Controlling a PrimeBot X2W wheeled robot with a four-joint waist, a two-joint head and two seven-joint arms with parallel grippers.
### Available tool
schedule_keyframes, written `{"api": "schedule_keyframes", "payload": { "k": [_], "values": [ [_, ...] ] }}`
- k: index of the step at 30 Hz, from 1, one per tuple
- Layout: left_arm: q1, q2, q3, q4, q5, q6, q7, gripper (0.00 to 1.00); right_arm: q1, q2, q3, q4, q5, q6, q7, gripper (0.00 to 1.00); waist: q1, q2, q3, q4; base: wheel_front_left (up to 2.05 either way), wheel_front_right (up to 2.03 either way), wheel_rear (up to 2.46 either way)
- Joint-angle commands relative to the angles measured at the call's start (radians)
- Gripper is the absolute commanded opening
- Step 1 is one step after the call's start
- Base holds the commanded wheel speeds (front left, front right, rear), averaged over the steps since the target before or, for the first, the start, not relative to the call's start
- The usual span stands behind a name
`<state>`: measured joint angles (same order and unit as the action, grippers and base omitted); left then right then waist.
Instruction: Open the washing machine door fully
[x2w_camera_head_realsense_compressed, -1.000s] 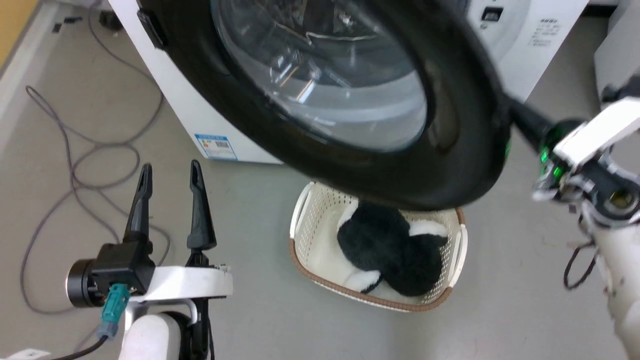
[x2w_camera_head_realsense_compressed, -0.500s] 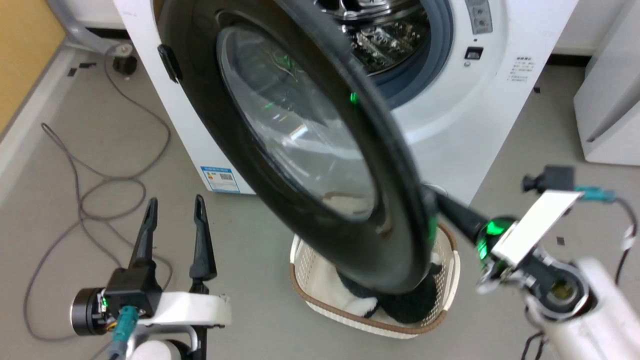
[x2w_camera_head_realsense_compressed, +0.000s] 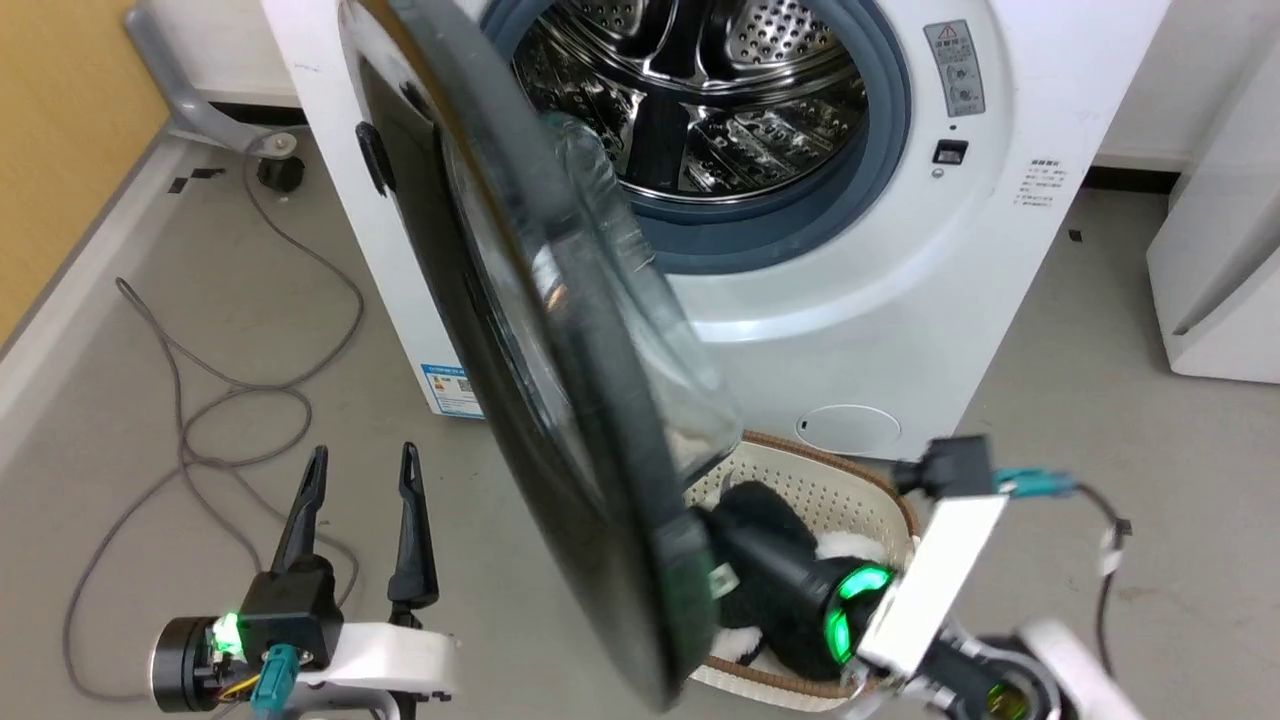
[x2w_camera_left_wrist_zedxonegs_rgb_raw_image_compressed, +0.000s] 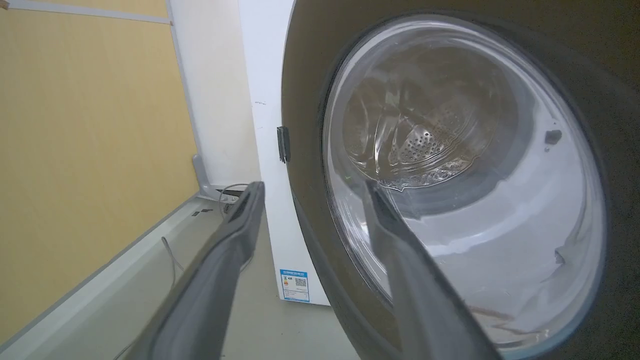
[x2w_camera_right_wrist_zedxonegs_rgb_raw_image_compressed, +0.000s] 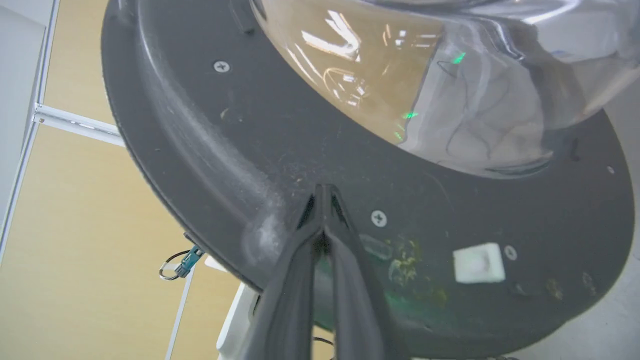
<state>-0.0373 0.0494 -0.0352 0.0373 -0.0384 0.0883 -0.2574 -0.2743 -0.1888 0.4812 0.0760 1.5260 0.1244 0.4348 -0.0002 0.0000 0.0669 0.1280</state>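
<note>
Floor (x2w_camera_head_realsense_compressed: 1100, 400): grey, with loose cables (x2w_camera_head_realsense_compressed: 200, 430) at the left of the head view and a yellow wall (x2w_camera_head_realsense_compressed: 60, 150) in the upper left corner.
Washing machine (x2w_camera_head_realsense_compressed: 880, 330): white, upper centre; steel drum (x2w_camera_head_realsense_compressed: 700, 90) exposed inside a grey-blue gasket (x2w_camera_head_realsense_compressed: 880, 130).
Door (x2w_camera_head_realsense_compressed: 590, 540): swung well out from the machine, hinged on the left, seen almost edge-on as a black band from upper left to bottom centre; glass bowl (x2w_camera_right_wrist_zedxonegs_rgb_raw_image_compressed: 425, 75) bulging toward the drum side.
Basket (x2w_camera_head_realsense_compressed: 830, 480): cream, on the floor just in front of the machine, lower centre-right, partly behind the door; black-and-white soft toy (x2w_camera_head_realsense_compressed: 770, 500) inside.
Left gripper (x2w_camera_head_realsense_compressed: 364, 455): lower left, 2 fingers spread apart, nothing between them; apart from the door, whose outer face (x2w_camera_left_wrist_zedxonegs_rgb_raw_image_compressed: 310, 100) lies ahead in the left wrist view.
Right gripper (x2w_camera_right_wrist_zedxonegs_rgb_raw_image_compressed: 324, 187): bottom centre of the right wrist view, 2 fingers pressed together, nothing seen between them; tips against the door's dark inner rim, below the glass bowl, near 1 screw (x2w_camera_right_wrist_zedxonegs_rgb_raw_image_compressed: 378, 218) and 1 white block (x2w_camera_right_wrist_zedxonegs_rgb_raw_image_compressed: 477, 262).
</note>
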Motion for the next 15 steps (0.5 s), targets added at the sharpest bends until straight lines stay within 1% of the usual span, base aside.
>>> {"api": "schedule_keyframes", "payload": {
  "k": [1,7,10,13,15],
  "values": [
    [0.012,0.001,0.001,0.002,0.004,0.006,-0.004,1.0,0.018,0.01,0.009,-0.008,-0.003,0.006,-0.001,0.0,0.0002,0.0,-0.002,0.001,0.0,0.0,0.0],
    [0.025,0.001,0.004,0.007,0.0,0.008,-0.004,1.0,0.045,0.019,0.065,-0.026,-0.021,0.006,-0.019,0.0,0.0002,0.0,-0.015,-0.001,0.0,0.0,0.0],
    [0.032,0.001,0.005,0.009,-0.002,0.009,-0.004,1.0,0.053,0.022,0.071,-0.024,-0.03,0.006,-0.054,0.0,0.0002,0.0,-0.023,-0.005,0.0,0.0,0.0],
    [0.037,0.001,0.006,0.011,-0.004,0.009,-0.004,1.0,0.057,0.022,0.053,-0.038,-0.045,0.006,-0.125,0.0,0.0002,0.0,-0.032,-0.01,0.0,0.0,0.0],
    [0.043,0.001,0.008,0.012,-0.005,0.009,-0.004,1.0,0.054,0.014,0.034,-0.05,-0.083,0.006,-0.201,0.0,0.0002,0.0,-0.039,-0.015,0.0,0.0,0.0]
  ]
}}
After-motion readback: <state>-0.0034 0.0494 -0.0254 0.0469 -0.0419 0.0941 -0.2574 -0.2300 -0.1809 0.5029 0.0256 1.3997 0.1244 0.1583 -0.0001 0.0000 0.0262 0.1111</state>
